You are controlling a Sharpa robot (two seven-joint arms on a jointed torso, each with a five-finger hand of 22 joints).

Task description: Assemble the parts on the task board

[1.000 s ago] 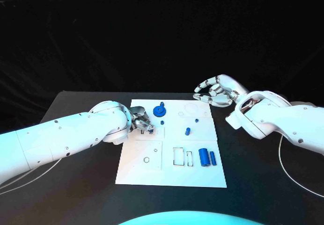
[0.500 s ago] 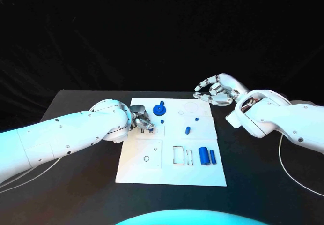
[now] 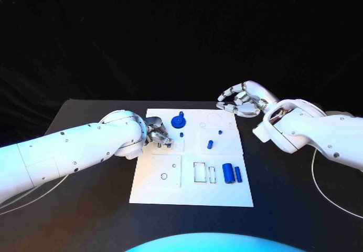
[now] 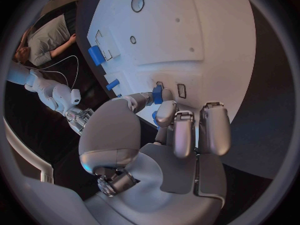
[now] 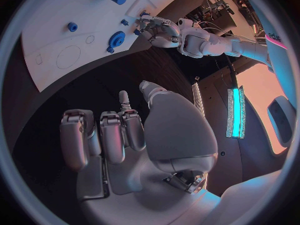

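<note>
We take the flat white rectangular task board as our landmark. Our left hand sits over its left edge, toward the far end, pinching a small blue plastic peg between fingertips. In the left wrist view the peg hangs just above two small rectangular slots, so we judge it is held low and end-on for seating there. Our right hand hovers off the board's far right corner, fingers loosely curled around nothing, apart from the board and presumably kept out of the way. A blue toothed gear stands just beyond the left hand, so room there is tight. Two blue cylinders lie near the board's right edge, well apart from both hands.
</note>
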